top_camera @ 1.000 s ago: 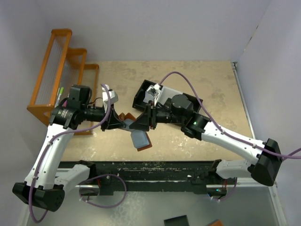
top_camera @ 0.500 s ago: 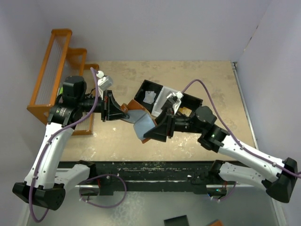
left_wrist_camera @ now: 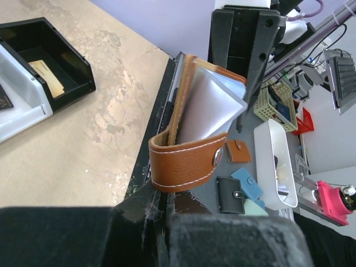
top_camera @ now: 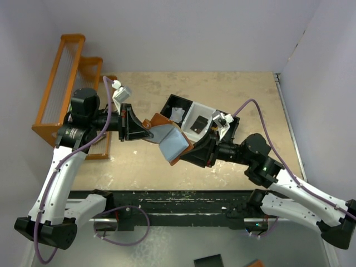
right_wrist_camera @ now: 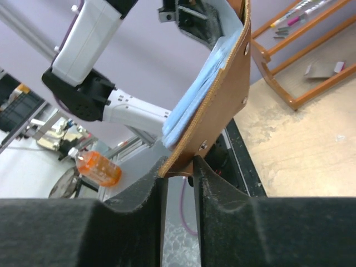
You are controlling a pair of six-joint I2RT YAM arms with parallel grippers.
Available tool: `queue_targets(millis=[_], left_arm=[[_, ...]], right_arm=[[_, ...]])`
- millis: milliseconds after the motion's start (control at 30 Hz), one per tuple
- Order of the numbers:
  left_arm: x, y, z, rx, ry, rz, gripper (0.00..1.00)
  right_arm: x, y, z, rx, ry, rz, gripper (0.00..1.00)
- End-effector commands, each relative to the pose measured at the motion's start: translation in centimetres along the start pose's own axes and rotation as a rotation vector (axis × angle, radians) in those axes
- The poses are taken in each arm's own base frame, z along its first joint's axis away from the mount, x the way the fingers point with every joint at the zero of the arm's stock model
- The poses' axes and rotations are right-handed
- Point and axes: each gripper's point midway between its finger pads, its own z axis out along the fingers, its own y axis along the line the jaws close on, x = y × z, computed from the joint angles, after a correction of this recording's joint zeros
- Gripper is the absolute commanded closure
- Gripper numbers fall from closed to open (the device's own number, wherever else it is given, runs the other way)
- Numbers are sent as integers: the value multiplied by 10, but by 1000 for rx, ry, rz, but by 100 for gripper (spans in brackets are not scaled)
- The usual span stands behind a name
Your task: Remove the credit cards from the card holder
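Observation:
The card holder (top_camera: 172, 142), brown leather with a pale blue lining, hangs open in the air between both arms. My left gripper (top_camera: 146, 133) is shut on its left flap, and the snap tab (left_wrist_camera: 189, 164) curls just past the fingertips of that gripper (left_wrist_camera: 161, 194). My right gripper (top_camera: 192, 151) pinches the lower right edge, and in the right wrist view the brown corner (right_wrist_camera: 222, 94) sits between the fingers of this gripper (right_wrist_camera: 179, 169). One dark credit card (top_camera: 196, 127) lies in the tray's white compartment. A gold-orange one (left_wrist_camera: 47, 78) lies in a black compartment. The holder's pockets are in view.
The black-and-white tray (top_camera: 165, 111) stands behind the holder, with a white paper scrap (top_camera: 177, 115) in its left compartment. An orange wire rack (top_camera: 67, 83) stands at the table's left edge. The table's near edge runs on the near side of both grippers.
My right gripper left the spot beside the left gripper, drew back to the right and closed on the holder's lower right edge. The holder now hangs spread wider. The left gripper shifted slightly back.

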Motion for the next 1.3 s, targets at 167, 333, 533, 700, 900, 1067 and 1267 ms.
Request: queue_targets(millis=[167,333,533,700,900,1067,1267], left_arm=[[-10,-23,-5,67,-20,43,100],[-9,-25,-5,70,-20,42,100],[-10,-27,-6,68,-27,50,100],[-12,-19,-6,13,-45,62,100],[-14,-14,-4,-2,-49,43,100],[-14,-16,-4,10,-50,31,100],[-14,-16,-4,10,-52,27,100]], right_arm=[[-44,-18,6,181,-125,-51,80],[-52,-21,-3,211,-203,-33,61],[-59,-16,-5,192,-239,-43,75],[-60,6,-2,87,-220,-70,74],[-58,11,0,61,-199,-80,78],[-56,-1,0,120,-194,-66,89],[-55,-10,5,155,-170,-71,88]])
